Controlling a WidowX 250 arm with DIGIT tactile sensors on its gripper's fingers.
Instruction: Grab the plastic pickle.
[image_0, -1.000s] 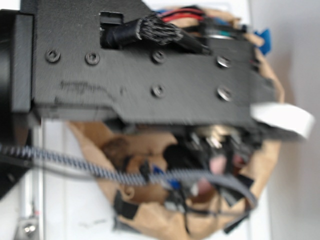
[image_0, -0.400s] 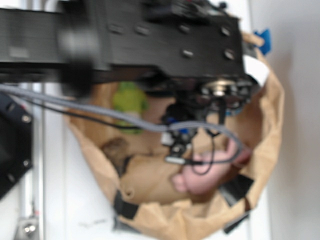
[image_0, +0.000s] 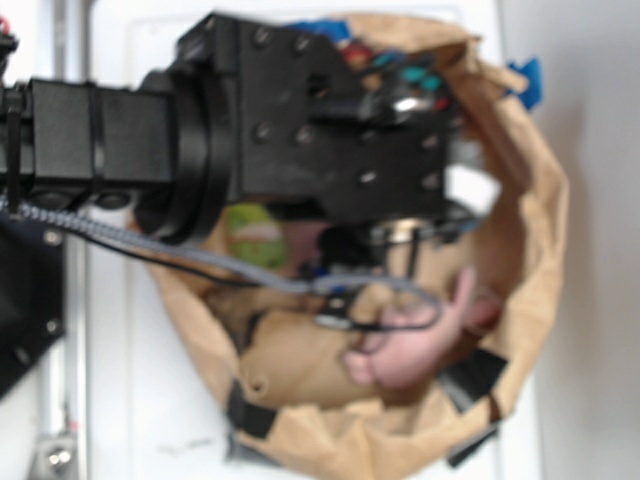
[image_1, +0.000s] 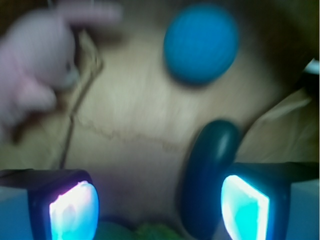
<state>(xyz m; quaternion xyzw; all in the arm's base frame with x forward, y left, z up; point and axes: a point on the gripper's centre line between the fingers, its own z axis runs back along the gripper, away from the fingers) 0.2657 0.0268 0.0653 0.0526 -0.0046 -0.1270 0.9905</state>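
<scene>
The brown paper bag (image_0: 530, 230) is filling the outside view, with the black arm (image_0: 300, 120) hanging over its mouth. In the wrist view, the pink plush (image_1: 35, 65) is sitting at ten o'clock, the blue ball (image_1: 201, 42) at one o'clock, and the pickle (image_1: 207, 175) is lying at five o'clock, just inside the right finger (image_1: 250, 205). The gripper (image_1: 160, 205) is standing released, holding nothing. A good grasp is probably calling for a shift toward three o'clock, centring the pickle between the fingers before descending and closing.

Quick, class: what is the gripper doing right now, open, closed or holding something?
Gripper: open, holding nothing; the plastic pickle lies just inside its right finger.
</scene>
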